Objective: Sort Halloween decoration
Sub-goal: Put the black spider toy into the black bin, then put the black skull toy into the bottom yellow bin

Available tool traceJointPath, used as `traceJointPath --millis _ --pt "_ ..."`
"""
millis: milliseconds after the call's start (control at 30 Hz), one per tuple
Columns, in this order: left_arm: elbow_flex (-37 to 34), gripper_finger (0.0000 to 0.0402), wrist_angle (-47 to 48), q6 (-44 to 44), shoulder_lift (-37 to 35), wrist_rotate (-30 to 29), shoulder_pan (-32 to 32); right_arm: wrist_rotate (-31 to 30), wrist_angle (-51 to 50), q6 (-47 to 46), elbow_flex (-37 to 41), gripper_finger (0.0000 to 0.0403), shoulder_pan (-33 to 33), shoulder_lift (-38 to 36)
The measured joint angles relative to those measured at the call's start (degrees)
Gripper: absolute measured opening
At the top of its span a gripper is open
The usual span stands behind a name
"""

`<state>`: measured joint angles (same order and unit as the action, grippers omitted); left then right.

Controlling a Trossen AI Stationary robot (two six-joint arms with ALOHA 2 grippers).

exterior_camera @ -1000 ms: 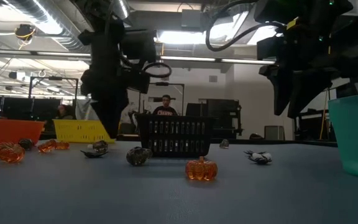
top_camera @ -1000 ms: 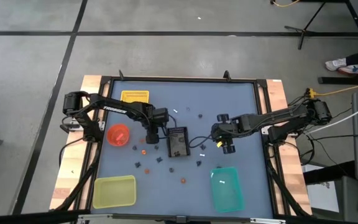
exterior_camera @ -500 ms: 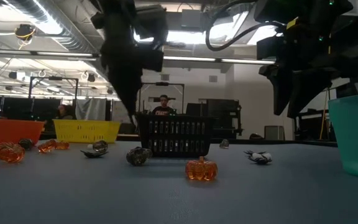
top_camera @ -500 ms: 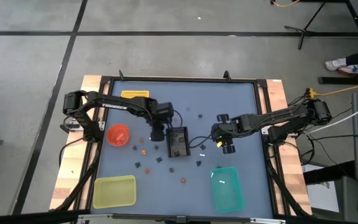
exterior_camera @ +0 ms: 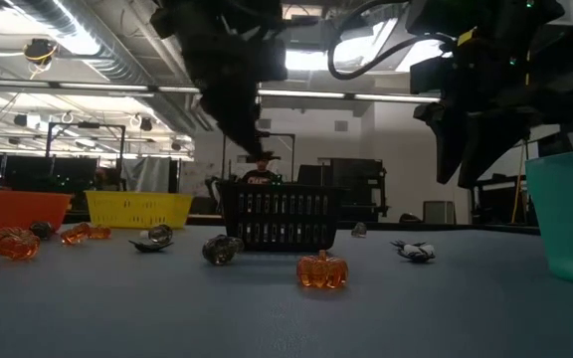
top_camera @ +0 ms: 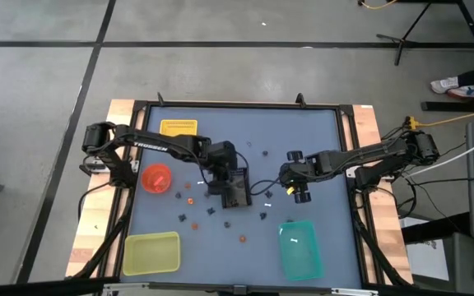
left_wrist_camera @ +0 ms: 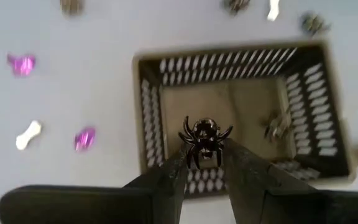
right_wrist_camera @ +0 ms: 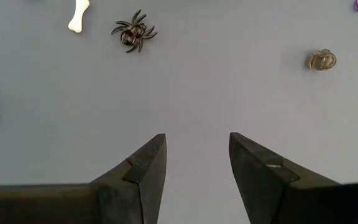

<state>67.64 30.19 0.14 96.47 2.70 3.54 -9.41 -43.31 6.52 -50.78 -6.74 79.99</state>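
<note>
My left hand (left_wrist_camera: 205,163) pinches a black spider (left_wrist_camera: 204,138) between its fingertips, right above the black basket (left_wrist_camera: 303,112), because dark trinkets go there; one already lies inside. My right hand (right_wrist_camera: 197,165) waits with its fingers apart over bare surface (right_wrist_camera: 229,93), near another spider (right_wrist_camera: 133,32) and a bone (right_wrist_camera: 79,15).

Grey concrete floor (top_camera: 220,66), ceiling strip lights (exterior_camera: 78,40), white wall (exterior_camera: 386,149).
</note>
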Motion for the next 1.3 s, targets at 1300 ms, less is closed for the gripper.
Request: traceJointPath --millis 1300 --pt "0.0 0.0170 -6.9 0.4 0.0 -5.2 -3.3 0.0 0.0 0.0 0.0 0.0175 0.0 0.0"
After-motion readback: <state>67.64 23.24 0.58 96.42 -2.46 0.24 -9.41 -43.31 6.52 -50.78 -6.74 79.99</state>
